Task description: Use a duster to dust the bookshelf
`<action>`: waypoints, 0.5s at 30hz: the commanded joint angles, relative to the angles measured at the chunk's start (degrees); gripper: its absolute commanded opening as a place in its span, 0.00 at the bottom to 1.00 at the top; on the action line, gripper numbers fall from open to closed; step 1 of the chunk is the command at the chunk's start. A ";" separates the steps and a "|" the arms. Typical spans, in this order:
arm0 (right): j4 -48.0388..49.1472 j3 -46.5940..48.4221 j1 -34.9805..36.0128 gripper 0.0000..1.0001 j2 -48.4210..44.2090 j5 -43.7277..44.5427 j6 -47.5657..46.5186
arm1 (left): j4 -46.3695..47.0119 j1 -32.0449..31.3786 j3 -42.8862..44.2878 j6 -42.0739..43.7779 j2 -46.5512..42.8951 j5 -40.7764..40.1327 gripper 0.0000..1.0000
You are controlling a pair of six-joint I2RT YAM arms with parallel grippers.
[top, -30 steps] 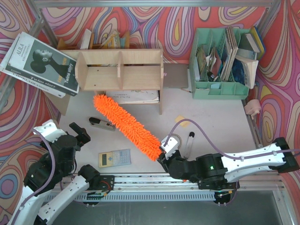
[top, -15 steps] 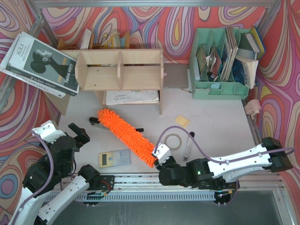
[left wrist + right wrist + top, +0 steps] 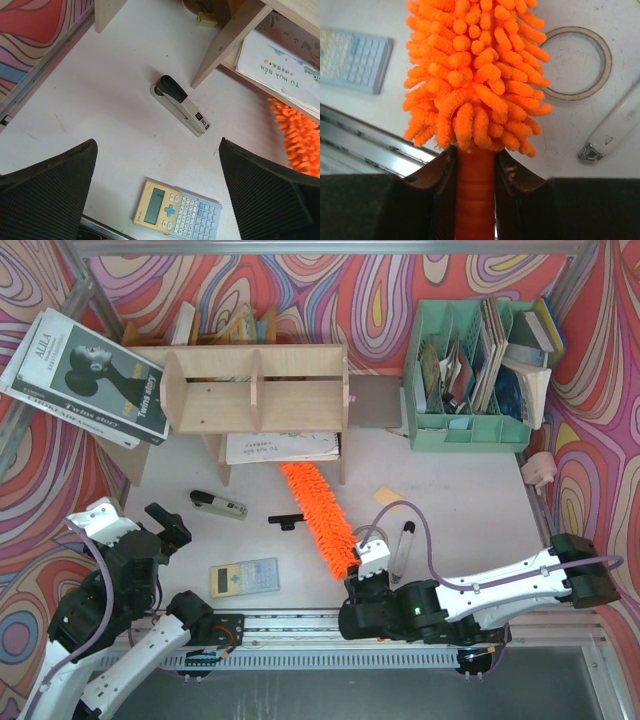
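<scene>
Swung round since the last look: the duster (image 3: pixel 318 515) lay slantwise across the desk (image 3: pixel 450 490), tip out to the left over the stapler (image 3: pixel 218 505). It now points almost straight away from us at the bookshelf (image 3: pixel 255 390). Its tip sits at the front of the low gap under the shelf board, just beside the papers (image 3: pixel 280 447) stored there and roughly midway between the side panels.

We judge this as lining up for a pass on the underside or front edge. We cannot tell whether the fluff touches wood yet. The top board and the dividers look untouched by the duster at this moment.

Right tool (image 3: pixel 360 562): jaws drawn in and clamped on the thin orange handle (image 3: pixel 475 200), right below the fluffy head; the wrist view shows a finger pressed on either side of it. It has shifted right with the swing.

Left tool (image 3: pixel 168 523): fingers spread wide, holding nothing, parked above the desk at the near left as before.

Stapler now uncovered. The calculator (image 3: pixel 243 578) is unmoved. A tape ring (image 3: pixel 577 62) lies just beside the duster head.
</scene>
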 commanded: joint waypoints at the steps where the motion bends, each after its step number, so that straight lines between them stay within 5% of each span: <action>1: -2.82 -1.65 0.10 0.00 -3.62 10.64 15.58 | -0.21 -0.28 -0.12 0.12 -0.37 -1.01 0.98; 7: -3.77 -4.57 0.10 0.00 -4.22 12.55 26.40 | -0.09 -0.32 -0.07 0.23 -0.18 -0.93 0.98; 15: 11.51 -0.71 -0.25 0.00 5.38 10.85 12.19 | 0.06 -0.29 -0.08 0.38 0.19 -0.71 0.98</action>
